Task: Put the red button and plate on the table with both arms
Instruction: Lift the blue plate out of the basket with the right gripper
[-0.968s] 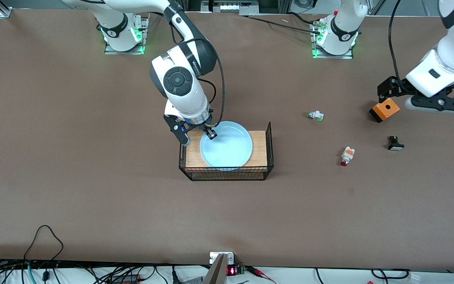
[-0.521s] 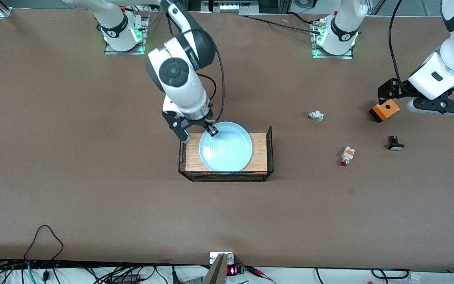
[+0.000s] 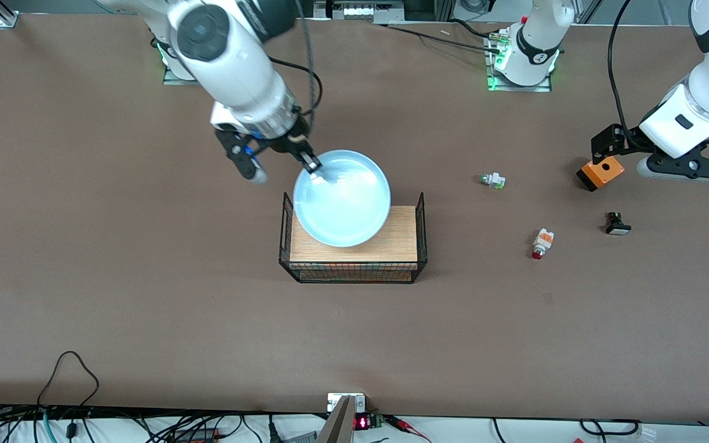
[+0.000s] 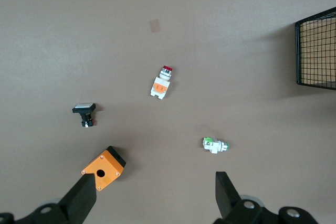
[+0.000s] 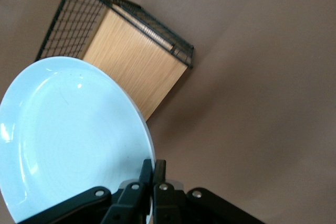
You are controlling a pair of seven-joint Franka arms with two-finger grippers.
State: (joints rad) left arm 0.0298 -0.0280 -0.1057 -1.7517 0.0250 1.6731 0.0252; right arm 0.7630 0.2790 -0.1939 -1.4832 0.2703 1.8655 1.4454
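My right gripper (image 3: 308,163) is shut on the rim of the light blue plate (image 3: 342,197) and holds it tilted in the air over the wooden shelf (image 3: 354,246). In the right wrist view the fingers (image 5: 154,169) pinch the plate's edge (image 5: 68,129). The red button (image 3: 541,242) lies on its side on the table (image 3: 145,277), toward the left arm's end. It also shows in the left wrist view (image 4: 161,83). My left gripper (image 3: 687,166) is open and empty, up over the table beside an orange box (image 3: 600,172); its wide-apart fingers show in the left wrist view (image 4: 155,200).
The shelf with black wire sides (image 5: 131,61) stands mid-table. A green-capped button (image 3: 492,180) lies farther from the front camera than the red one. A black-based white-capped button (image 3: 617,223) and the orange box (image 4: 103,168) lie near the left arm's end.
My right gripper has lifted the plate off the shelf, up and toward the right arm's base. The left arm has hardly moved.
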